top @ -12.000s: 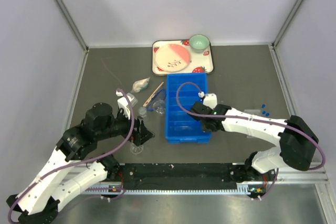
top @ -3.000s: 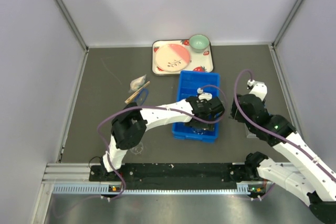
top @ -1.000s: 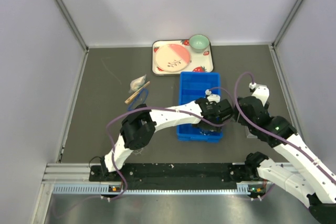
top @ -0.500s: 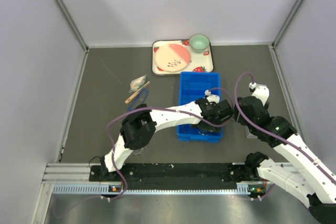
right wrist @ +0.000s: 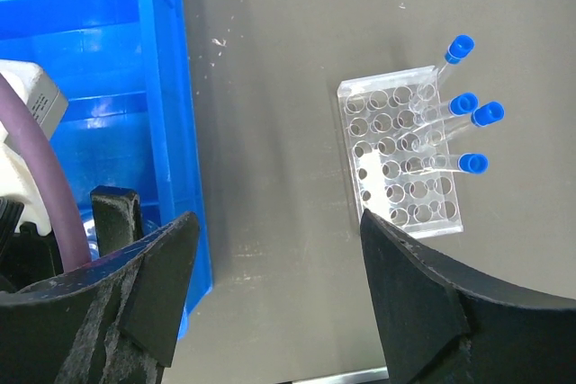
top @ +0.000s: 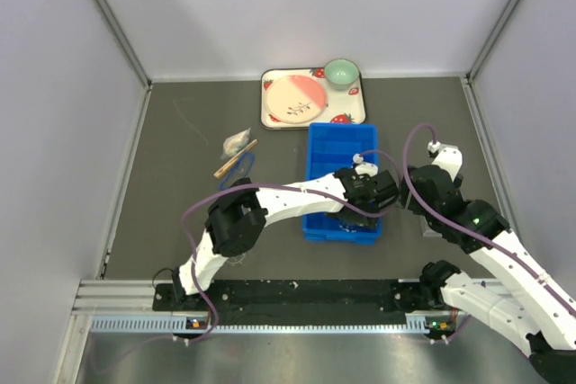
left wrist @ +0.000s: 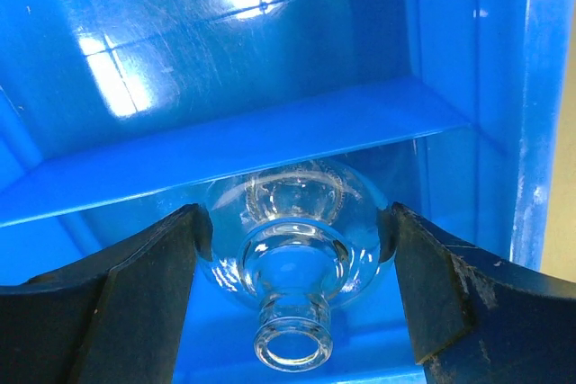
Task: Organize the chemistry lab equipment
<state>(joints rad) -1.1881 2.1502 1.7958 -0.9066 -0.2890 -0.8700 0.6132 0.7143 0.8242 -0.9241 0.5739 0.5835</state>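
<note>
One flask point(left wrist: 292, 263) gripped, left hand point(left wrist: 297, 222) — bin point(left wrist: 504, 87) wall close | right hand point(right wrist: 277, 238) wide — beside rack point(right wrist: 400, 157)

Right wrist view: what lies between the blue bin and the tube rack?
Only bare grey tabletop separates the blue bin and tube rack, shown in the right wrist view.

You're seeing the blue bin point(left wrist: 225, 42) gleaming as glossy, smooth plastic, finely scratched. The flask point(left wrist: 292, 249) is showing clear, smooth glass. The counter point(right wrist: 270, 87) is looking matt and lightly scuffed, and the tube rack point(right wrist: 400, 155) is reading as clear plastic.
</note>
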